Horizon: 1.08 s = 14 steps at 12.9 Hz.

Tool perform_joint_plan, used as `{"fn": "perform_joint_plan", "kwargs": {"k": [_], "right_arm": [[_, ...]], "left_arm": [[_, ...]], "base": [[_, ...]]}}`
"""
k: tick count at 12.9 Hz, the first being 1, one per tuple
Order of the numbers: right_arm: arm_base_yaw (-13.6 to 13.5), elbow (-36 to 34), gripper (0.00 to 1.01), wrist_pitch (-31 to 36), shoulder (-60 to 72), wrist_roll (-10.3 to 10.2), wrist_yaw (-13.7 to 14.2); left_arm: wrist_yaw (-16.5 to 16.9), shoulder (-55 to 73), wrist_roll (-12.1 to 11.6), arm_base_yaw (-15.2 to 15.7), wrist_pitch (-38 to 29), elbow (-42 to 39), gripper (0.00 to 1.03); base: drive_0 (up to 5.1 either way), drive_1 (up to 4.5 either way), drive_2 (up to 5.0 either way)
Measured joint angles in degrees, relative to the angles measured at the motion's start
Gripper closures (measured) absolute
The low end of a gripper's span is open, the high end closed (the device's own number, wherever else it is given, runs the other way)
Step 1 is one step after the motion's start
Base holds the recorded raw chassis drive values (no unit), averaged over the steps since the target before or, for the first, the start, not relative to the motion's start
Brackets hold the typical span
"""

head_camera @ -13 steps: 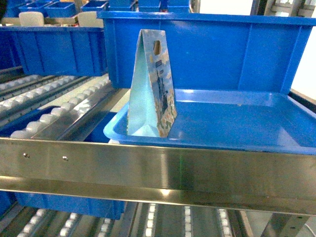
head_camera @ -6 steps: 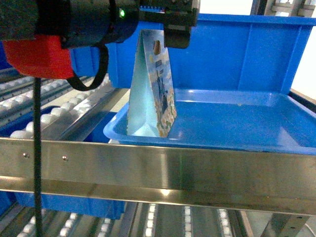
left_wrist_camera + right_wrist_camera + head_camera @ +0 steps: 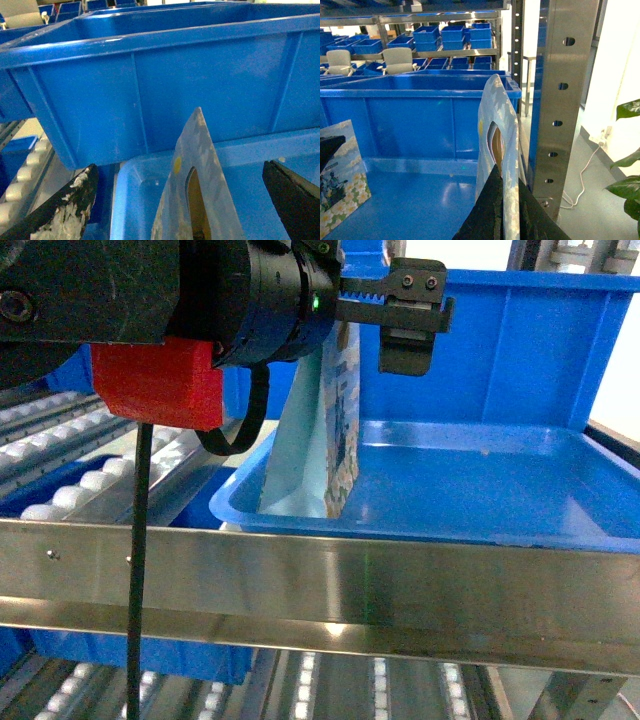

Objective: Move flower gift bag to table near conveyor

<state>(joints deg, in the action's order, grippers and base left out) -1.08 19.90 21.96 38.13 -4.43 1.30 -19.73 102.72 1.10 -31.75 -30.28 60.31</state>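
The flower gift bag [image 3: 335, 440], pale blue with a flower print, stands upright at the left end of a shallow blue tray [image 3: 480, 490]. My left gripper [image 3: 350, 340] is open over the bag's top. In the left wrist view the handle end of the bag [image 3: 200, 170] rises between the two spread fingers [image 3: 65, 210], touching neither. My right gripper [image 3: 506, 177] is shut on the edge of a second gift bag [image 3: 495, 125], held upright beside a steel post. The conveyor's white rollers [image 3: 100, 475] run at the left. The table is out of view.
A deep blue bin [image 3: 500, 340] stands right behind the tray. A steel rail [image 3: 320, 580] crosses the front of the rack. A perforated steel upright [image 3: 565, 100] rises just right of the right gripper. More blue bins [image 3: 445, 35] fill the shelves behind.
The left arm came into the head view from the upper left and moved right. Its open fingers now straddle the bag's top. The bag has turned a little.
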Motion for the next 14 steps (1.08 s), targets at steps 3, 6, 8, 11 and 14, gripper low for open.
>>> {"fn": "perform_joint_plan", "kwargs": {"k": [3,6,8,11,14], "right_arm": [[0.00,0.00,0.99,0.00,0.00,0.00,0.00],[0.00,0.00,0.99,0.00,0.00,0.00,0.00],[0.00,0.00,0.99,0.00,0.00,0.00,0.00],[0.00,0.00,0.99,0.00,0.00,0.00,0.00],[0.00,0.00,0.99,0.00,0.00,0.00,0.00]], "left_arm": [[-2.27,-2.97,-2.19,-1.73,-8.35,-2.16,0.05],[-2.86,-3.13,-2.75,-1.62,-7.32,-4.07,0.05],[-3.45,-3.15,-2.08,-1.64,-6.34,-4.66,0.05],[-4.17,-3.21,1.70,-1.38,-3.83,-6.12,0.05],[-4.52,-3.21,2.38,-1.03,-4.74,-6.12,0.26]], "base": [[0.0,0.00,0.0],[0.0,0.00,0.0],[0.0,0.00,0.0],[0.0,0.00,0.0],[0.0,0.00,0.0]]}}
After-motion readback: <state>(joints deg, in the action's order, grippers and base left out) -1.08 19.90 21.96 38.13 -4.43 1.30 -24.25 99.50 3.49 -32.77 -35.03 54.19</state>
